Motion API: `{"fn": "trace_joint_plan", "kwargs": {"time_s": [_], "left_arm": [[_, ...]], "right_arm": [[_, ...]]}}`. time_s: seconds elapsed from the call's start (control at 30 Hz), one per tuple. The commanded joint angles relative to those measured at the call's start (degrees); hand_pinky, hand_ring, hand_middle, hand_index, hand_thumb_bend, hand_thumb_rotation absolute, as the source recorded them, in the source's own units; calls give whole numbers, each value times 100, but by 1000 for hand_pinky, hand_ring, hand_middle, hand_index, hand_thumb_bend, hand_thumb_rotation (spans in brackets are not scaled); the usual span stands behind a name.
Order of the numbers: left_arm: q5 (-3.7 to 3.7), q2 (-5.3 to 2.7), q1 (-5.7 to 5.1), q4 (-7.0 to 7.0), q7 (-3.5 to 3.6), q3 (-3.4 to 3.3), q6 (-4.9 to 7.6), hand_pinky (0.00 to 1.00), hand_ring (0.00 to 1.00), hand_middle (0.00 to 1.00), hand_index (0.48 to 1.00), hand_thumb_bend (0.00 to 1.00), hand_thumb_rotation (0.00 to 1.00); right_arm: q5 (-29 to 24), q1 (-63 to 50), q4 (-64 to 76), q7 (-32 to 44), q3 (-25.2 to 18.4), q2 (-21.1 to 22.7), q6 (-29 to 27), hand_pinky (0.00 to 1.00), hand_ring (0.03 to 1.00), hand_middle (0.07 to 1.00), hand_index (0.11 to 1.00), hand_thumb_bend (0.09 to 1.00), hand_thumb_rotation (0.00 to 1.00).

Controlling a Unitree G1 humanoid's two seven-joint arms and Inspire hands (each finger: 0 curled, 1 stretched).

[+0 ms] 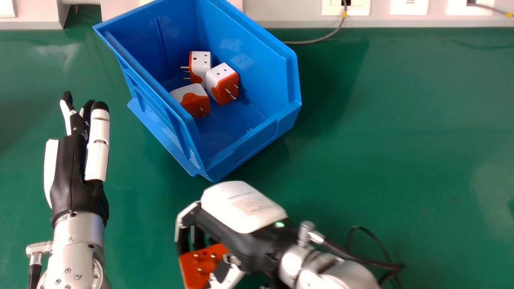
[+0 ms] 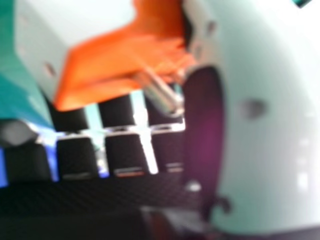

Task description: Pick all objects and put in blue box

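As its metal prongs point up toward the head camera, an orange and white plug adapter (image 1: 190, 267) sits at the head view's seven o'clock, in the grasp of the robot's right hand (image 1: 241, 208), its curled fingers on one side and its thumb on the other. The adapter lies toward eight o'clock from the back of that hand; the right hand view shows a prong close beside the thumb. A pale label (image 1: 251, 202) on the back of the hand carries lines of print too small to read, near a lit green lamp (image 1: 280, 224). Toward eleven o'clock, three similar adapters (image 1: 215, 80) lie grouped inside a blue box (image 1: 160, 96) on a green tabletop (image 1: 393, 152). At nine o'clock, the left hand (image 1: 70, 172) points its straight fingers toward twelve. A gray cable (image 1: 317, 40) curves at one o'clock, below a wall socket (image 1: 335, 6).
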State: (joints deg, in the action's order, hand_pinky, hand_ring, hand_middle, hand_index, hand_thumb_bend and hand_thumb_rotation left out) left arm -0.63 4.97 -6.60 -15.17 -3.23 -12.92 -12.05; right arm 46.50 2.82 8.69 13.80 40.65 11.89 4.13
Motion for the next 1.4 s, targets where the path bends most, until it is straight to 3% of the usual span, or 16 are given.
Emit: {"fn": "trace_joint_plan", "kwargs": {"time_s": [0.0, 0.13, 0.33, 0.47, 0.73, 0.97, 1.17, 1.37], "left_arm": [[-47, 49, 81, -40, 20, -43, 77, 958, 974, 979, 977, 231, 902], [-39, 62, 88, -4, 30, -52, 111, 958, 973, 979, 977, 233, 902], [-28, 104, 159, 112, 61, -76, 149, 958, 973, 979, 977, 234, 902], [0, 131, 160, 96, 67, -62, 145, 958, 973, 979, 977, 237, 902], [3, 141, 246, 263, 61, -84, 215, 957, 972, 978, 976, 240, 901], [39, 139, 263, 355, 42, -68, 292, 956, 972, 976, 976, 243, 900], [40, 123, 311, 368, 16, -55, 252, 956, 972, 976, 976, 247, 900], [30, 121, 276, 375, 35, -49, 286, 956, 970, 973, 975, 251, 901]], "right_arm": [[-212, -249, 515, -38, -257, 110, -108, 49, 102, 254, 477, 503, 90], [-427, -674, 1047, -66, -689, 311, -79, 49, 102, 222, 479, 496, 111], [-290, -832, 1613, -175, -1347, 794, -285, 49, 101, 204, 475, 492, 129], [-286, -636, 1824, -102, -1681, 969, -357, 50, 102, 200, 473, 489, 138], [-596, 272, 1571, -64, -2172, 1039, -706, 44, 85, 152, 470, 485, 148], [-582, 1405, 856, -122, -2286, 982, -1013, 43, 83, 150, 469, 485, 148], [-416, 2498, -105, -467, -2143, 604, -1140, 43, 84, 154, 469, 485, 148], [-9, 3687, -1584, -1161, -1866, 133, -1242, 42, 82, 149, 469, 486, 147]]}}
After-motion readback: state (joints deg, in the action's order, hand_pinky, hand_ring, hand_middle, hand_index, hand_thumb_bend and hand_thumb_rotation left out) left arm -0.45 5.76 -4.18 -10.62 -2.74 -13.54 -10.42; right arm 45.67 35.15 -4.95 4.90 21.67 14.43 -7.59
